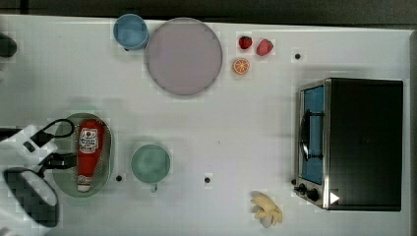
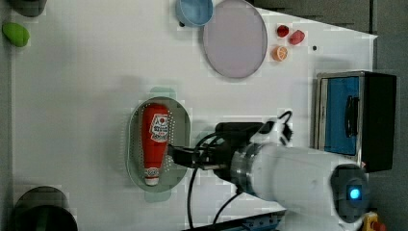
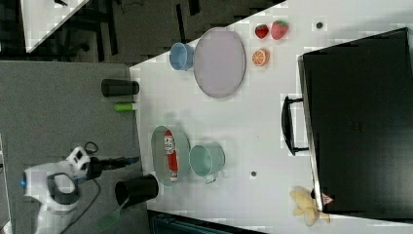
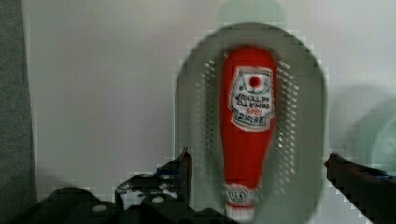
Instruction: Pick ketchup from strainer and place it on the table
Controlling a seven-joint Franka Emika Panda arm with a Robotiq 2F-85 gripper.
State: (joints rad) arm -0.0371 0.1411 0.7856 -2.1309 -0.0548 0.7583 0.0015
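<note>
Wrist view shows the ketchup [image 4: 247, 126] lying lengthwise in the strainer [image 4: 308, 93], label up, with the tool [image 4: 257, 163] spread wide, one finger on each side of the bottle's cap end (touching nothing that can be seen). Top view places the strainer [image 1: 109, 147] on the white surface [image 1: 221, 128], near the green cup [image 1: 150, 163].
</note>
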